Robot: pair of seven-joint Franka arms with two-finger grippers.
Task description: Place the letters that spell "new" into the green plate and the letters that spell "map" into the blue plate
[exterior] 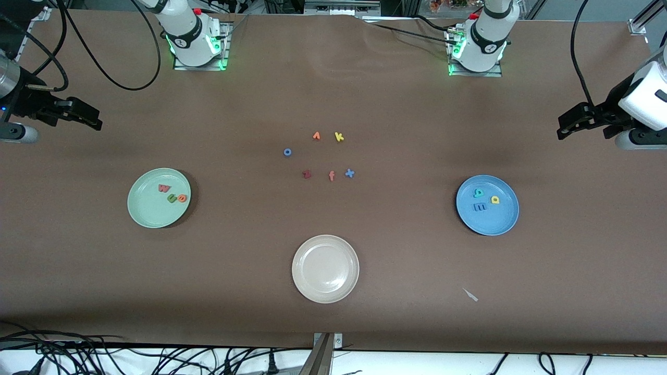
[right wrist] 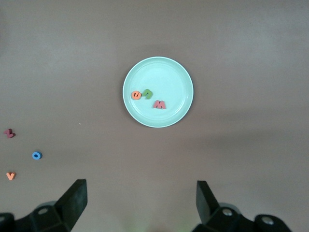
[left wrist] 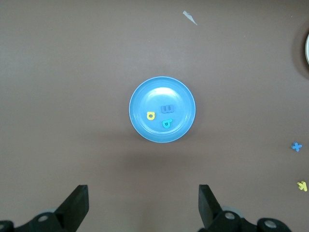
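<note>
On the green plate (exterior: 151, 213) and the blue plate (exterior: 500, 219) both words are judged sorted, with left gripper (exterior: 565, 129) and right gripper (exterior: 94, 121) held open-jawed over the bench ends, so no further pick is called for.

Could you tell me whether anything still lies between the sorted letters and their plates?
Nothing visible does: the w, n and e already lie in the green plate, and the m, a and p in the blue plate. Both open pincers, left and right, wait at the table's ends.

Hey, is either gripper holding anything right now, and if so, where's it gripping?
Nothing is held. The left gripper hangs open at the blue plate's end of the table, and the right gripper hangs open at the green plate's end.
</note>
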